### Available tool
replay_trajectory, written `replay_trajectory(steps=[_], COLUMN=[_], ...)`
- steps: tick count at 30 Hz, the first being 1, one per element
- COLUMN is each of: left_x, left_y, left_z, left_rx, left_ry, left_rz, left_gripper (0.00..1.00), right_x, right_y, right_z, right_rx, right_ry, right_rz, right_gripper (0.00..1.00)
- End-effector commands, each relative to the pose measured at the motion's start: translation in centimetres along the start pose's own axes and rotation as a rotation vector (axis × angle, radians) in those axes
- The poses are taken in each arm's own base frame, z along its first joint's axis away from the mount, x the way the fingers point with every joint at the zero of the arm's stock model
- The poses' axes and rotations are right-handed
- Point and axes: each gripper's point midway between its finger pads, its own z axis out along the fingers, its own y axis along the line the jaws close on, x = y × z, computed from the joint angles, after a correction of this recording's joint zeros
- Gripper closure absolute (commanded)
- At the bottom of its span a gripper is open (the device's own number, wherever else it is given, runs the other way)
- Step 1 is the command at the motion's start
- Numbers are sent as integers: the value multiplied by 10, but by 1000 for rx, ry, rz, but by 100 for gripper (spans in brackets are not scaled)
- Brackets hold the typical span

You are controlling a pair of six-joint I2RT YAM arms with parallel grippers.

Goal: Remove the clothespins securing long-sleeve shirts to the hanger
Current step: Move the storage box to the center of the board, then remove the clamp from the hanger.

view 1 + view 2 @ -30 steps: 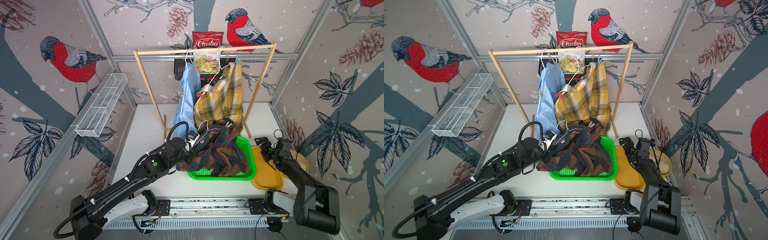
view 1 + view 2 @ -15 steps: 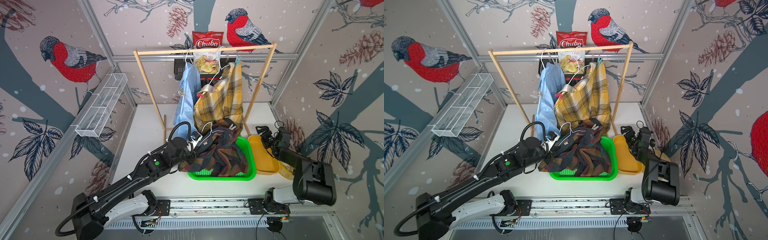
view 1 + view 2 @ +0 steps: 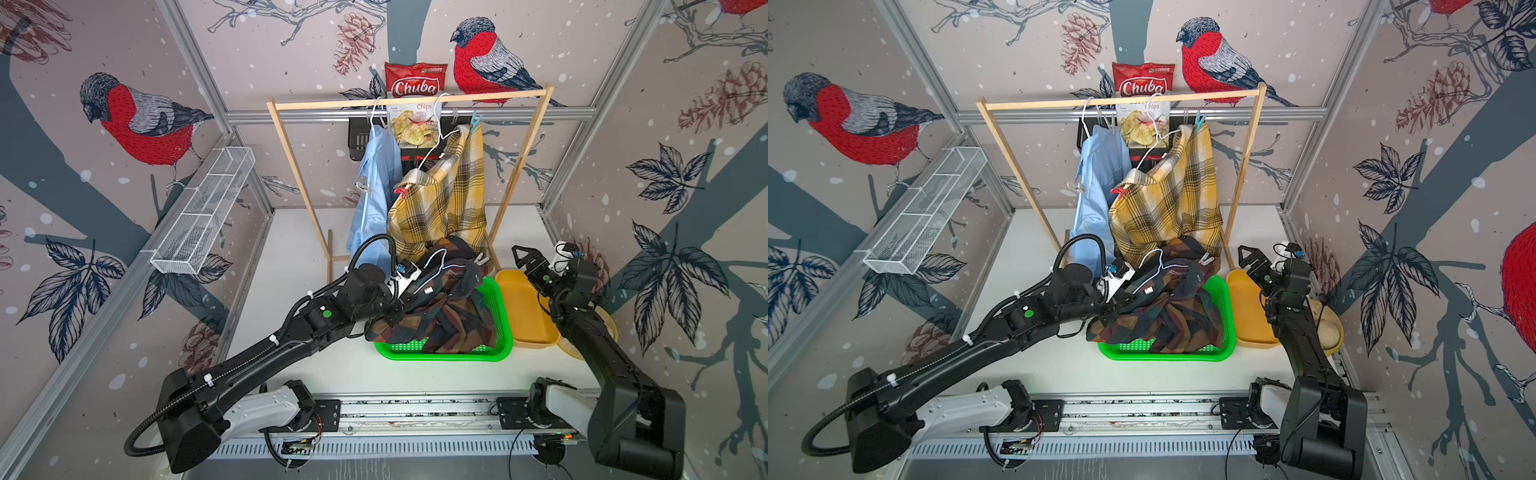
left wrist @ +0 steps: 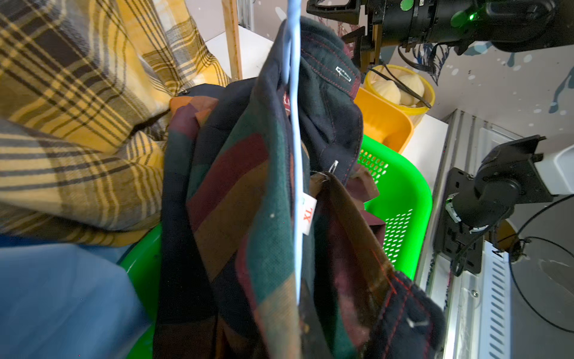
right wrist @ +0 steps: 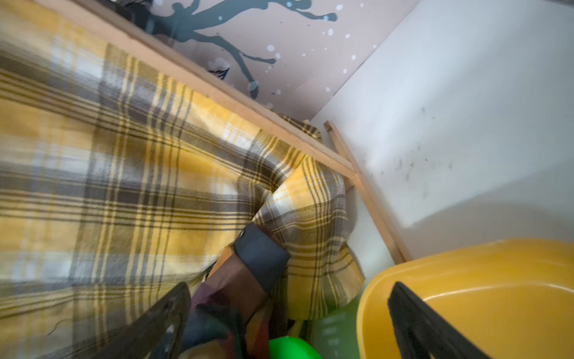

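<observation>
The dark green-and-rust plaid shirt (image 3: 440, 307) hangs bunched over the green basket on a pale blue wire hanger (image 4: 295, 155). My left gripper (image 3: 395, 318) is buried in its cloth, shut on it. A clear clothespin (image 3: 481, 259) sits on its far edge. The mustard plaid shirt (image 3: 444, 199) carries a red clothespin (image 3: 400, 192) and a light blue clothespin (image 3: 476, 120) by the rail. The light blue shirt (image 3: 374, 199) has a clear clothespin (image 3: 362, 184). My right gripper (image 3: 525, 259) stands open above the yellow tray, with a dark sleeve cuff (image 5: 261, 251) ahead of it.
A wooden rack (image 3: 411, 102) holds the hangers, with a chips bag (image 3: 415, 112) behind it. The green basket (image 3: 503, 328) is at front centre, beside a yellow tray (image 3: 523, 307) and a yellow bowl (image 4: 400, 90). A wire shelf (image 3: 203, 216) hangs on the left wall.
My right arm has swung up and back, carrying its open gripper from over the tray towards the rack. The left gripper has shifted the dark shirt slightly.
</observation>
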Motion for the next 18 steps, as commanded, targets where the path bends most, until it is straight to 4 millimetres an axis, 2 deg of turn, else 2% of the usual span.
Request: replay_trajectory(steps=[1, 2, 5, 8, 11, 14, 16, 18], left_x=[-20, -23, -28, -28, -21, -16, -13, -14], left_y=[-16, -19, -22, -21, -17, -12, -1, 9], left_z=[0, 0, 2, 7, 13, 17, 22, 26], left_rx=[101, 119, 158, 199, 198, 172, 101, -13], left_ry=[-62, -67, -73, -63, -38, -23, -7, 3], left_rz=[28, 32, 36, 13, -2, 15, 20, 56], left_gripper=[100, 100, 100, 100, 100, 100, 100, 100], right_x=[2, 1, 8, 16, 18, 16, 17, 16], right_y=[41, 55, 76, 91, 98, 84, 69, 59], right_z=[-10, -14, -22, -29, -27, -7, 9, 14], right_rx=[-221, -296, -443, -566, -599, -467, -271, -81], right_ry=[19, 20, 48, 72, 83, 106, 131, 130], right_rz=[-65, -80, -85, -85, -89, -51, -72, -110], right_gripper=[0, 0, 0, 0, 0, 5, 11, 11])
